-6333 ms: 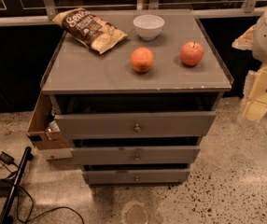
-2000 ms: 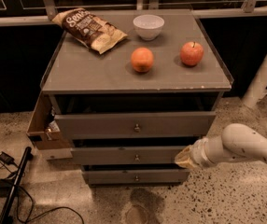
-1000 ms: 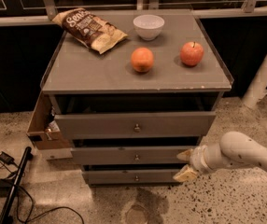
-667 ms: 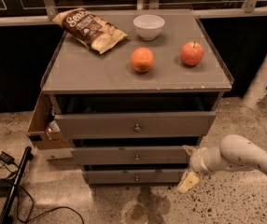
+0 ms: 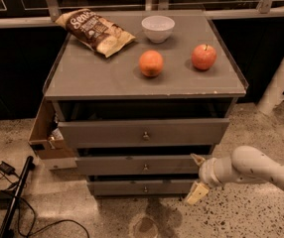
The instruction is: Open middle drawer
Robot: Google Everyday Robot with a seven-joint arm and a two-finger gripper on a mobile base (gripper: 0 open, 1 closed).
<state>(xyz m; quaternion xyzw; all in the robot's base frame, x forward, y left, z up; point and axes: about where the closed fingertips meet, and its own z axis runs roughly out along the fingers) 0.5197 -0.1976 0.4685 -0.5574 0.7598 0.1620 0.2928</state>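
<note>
The middle drawer [image 5: 107,165] is the second of three grey fronts, with a small round knob [image 5: 145,167] at its centre. It sticks out a little less than the top drawer [image 5: 97,132] and a little more than the bottom drawer [image 5: 112,187]. My gripper [image 5: 197,176] is at the right end of the middle drawer's front, well right of the knob. It is open and empty, with one finger [image 5: 198,159] by the drawer's right edge and the other finger [image 5: 197,194] down by the bottom drawer.
On the cabinet top [image 5: 92,78] lie a chip bag [image 5: 95,31], a white bowl [image 5: 158,28], an orange [image 5: 151,63] and an apple [image 5: 203,57]. A cardboard box [image 5: 45,135] is at the cabinet's left side. Cables [image 5: 3,170] run over the floor at left. A white post [image 5: 281,78] stands at right.
The arm has come in from the right to the middle drawer's right end. Over the last second the gripper sank slightly and its fingers stayed apart. The drawers have not moved.
</note>
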